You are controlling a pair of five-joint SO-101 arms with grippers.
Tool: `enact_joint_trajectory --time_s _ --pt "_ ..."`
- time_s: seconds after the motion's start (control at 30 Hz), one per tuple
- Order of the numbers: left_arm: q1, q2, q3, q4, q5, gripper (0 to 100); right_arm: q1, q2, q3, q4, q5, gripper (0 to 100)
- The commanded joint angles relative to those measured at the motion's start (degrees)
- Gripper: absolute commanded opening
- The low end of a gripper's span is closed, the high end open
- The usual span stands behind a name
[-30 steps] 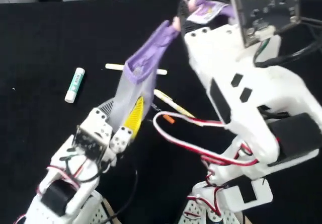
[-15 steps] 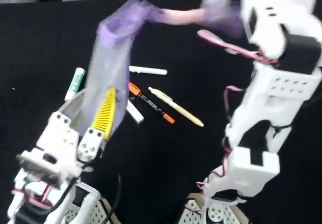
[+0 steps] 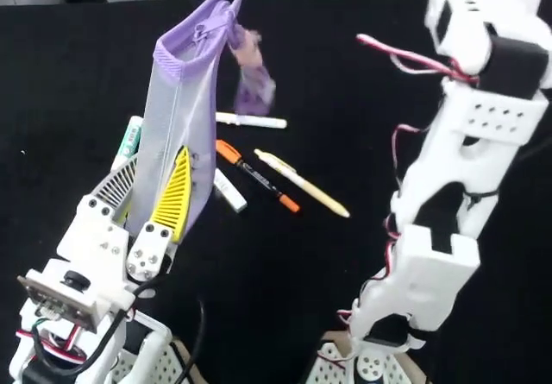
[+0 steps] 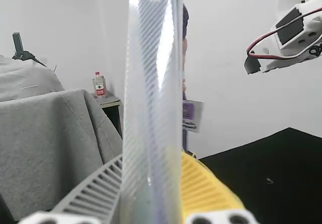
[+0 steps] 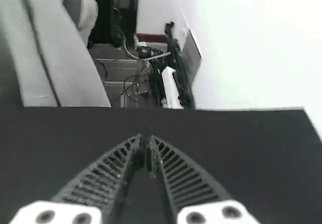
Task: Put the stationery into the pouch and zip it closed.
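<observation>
- Far left of the high view: a white-and-green glue stick [image 3: 129, 138] lies on the black surface [image 3: 69, 73], with one end tucked behind the pouch.
- Lower left: the left arm [image 3: 86, 263]. The left jaws are clamped on the lower end of the pouch [image 3: 177, 116], grey jaw on one side and yellow on the other.
- The pouch stands up off the surface. Its long axis runs toward the top of the frame, purple zip end uppermost. A blurred purple tab [image 3: 252, 78] dangles just right of that end. I can't tell how far the zip is open.
- Centre, just right of the pouch: a white pen [image 3: 252, 122], an orange-black pen [image 3: 257, 177], a yellow pen [image 3: 302, 184] and a short white piece [image 3: 229, 192] near the yellow jaw. All lie flat and none is in the pouch. The white pen is near horizontal; the other two pens run upper left to lower right.
- Right edge: the right arm [image 3: 461, 142] is raised well above the surface. The right jaws are pressed together with nothing between them.
- My read: the pens sit between the arms, below the right jaws. The right arm is the free one, so it has to open and go to the tab at the pouch's zip end.
- Views: the high view gives the pen layout and the pouch's top end. The left wrist view gives the clamp close up. The right wrist view settles that the right jaws are empty.
</observation>
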Motion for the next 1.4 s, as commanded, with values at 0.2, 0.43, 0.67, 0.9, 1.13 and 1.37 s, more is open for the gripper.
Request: enact_joint_trajectory --time_s 0.2,0.43,0.67,0.9,1.13,1.37 --pt "-0.31 0.18 0.04 -0.53 0.09 5 -8.26 -7.96 -12.53 12.48 3.25 10.3" --pt "-0.48 0.18 -0.13 -2.99 2.46 5 -17.41 -20.97 -14.81 15.21 4.57 22.0" --pt "-0.92 0.26 -0.31 -6.24 9.58 5 -33.23 -39.16 3.91 15.3 10.55 22.3" --pt "-0.48 0.26 -0.04 -5.89 9.67 5 -56.88 -57.54 31.08 11.43 12.13 22.3" --pt "-0.31 0.26 -0.57 -5.89 9.76 5 -57.49 -60.09 49.8 -2.81 11.78 22.3" --pt "3.03 0.26 -0.57 -5.8 9.76 5 -57.41 -60.44 62.02 -16.09 11.6 22.0"
